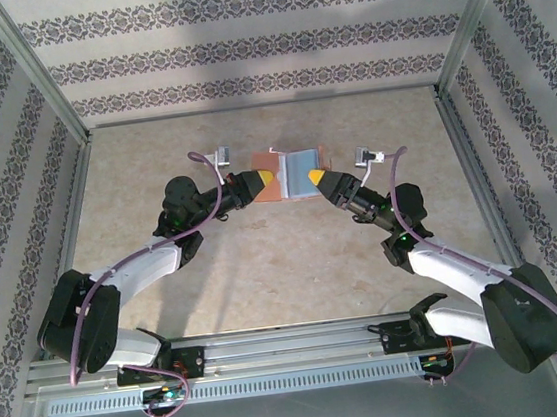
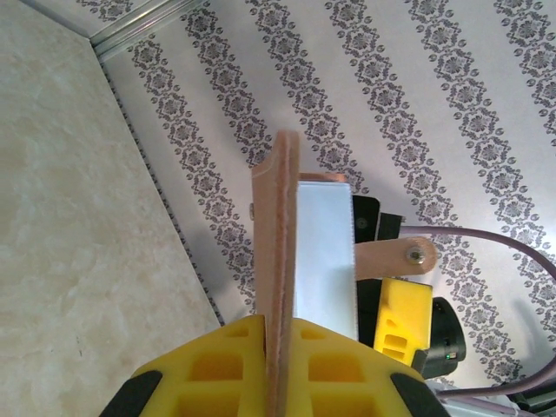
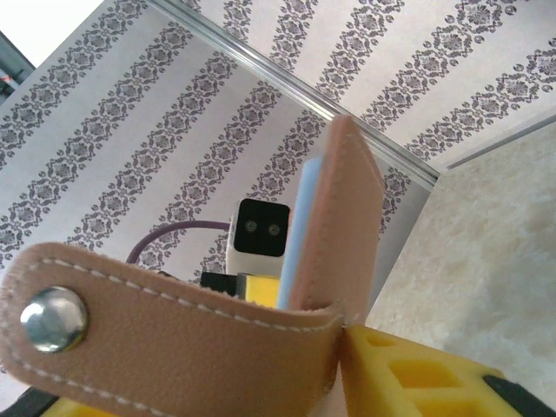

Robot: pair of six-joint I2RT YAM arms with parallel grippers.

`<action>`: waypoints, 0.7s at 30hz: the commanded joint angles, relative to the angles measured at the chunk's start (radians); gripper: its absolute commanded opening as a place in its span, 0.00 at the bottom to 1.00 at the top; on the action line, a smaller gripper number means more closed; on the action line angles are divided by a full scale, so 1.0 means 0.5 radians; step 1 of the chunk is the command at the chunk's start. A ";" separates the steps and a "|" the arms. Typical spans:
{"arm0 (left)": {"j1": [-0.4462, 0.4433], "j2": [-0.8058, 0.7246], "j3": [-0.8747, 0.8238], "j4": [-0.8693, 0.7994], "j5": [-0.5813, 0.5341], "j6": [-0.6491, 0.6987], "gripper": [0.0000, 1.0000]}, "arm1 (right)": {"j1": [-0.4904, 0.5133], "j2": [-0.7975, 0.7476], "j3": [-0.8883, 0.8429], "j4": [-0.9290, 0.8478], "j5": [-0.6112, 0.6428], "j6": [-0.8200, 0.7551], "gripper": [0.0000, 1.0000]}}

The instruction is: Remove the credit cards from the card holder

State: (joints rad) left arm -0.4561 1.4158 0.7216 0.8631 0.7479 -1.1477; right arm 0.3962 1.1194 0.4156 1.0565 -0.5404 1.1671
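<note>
So the left end effector is clamped on the brown flap of the card holder, which sits open just right of it. The right end effector touches its far edge, can't tell if it's gripping.

Top cam: fixed high behind the arm bases, tilted down and forward over the whole beige marble-look bench. Far off; the brown leather-like bifold wallet sits small at mid-frame.

Left wrist cam: looks out along the left arm's yellow fingers. Very close, wallet edge-on, patterned wallpaper wall behind.

Right wrist cam: looks out along the right arm's yellow fingers, facing the opposite way, closer still.

Shared: all three see the wallet. Each wrist view catches the opposite arm beyond it.
</note>
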 commanded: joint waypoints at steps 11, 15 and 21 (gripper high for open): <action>0.023 0.085 0.001 0.010 0.008 0.077 0.00 | -0.025 -0.070 0.019 -0.077 0.022 -0.089 0.25; 0.023 0.115 -0.009 0.028 0.010 0.071 0.00 | -0.022 -0.061 0.033 -0.079 0.013 -0.087 0.21; 0.024 0.156 -0.019 0.056 0.014 0.062 0.00 | -0.016 -0.027 0.045 -0.094 0.013 -0.080 0.10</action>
State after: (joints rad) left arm -0.4557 1.4822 0.7216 0.8524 0.7475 -1.1324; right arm 0.3943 1.0969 0.4156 0.9710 -0.5392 1.1442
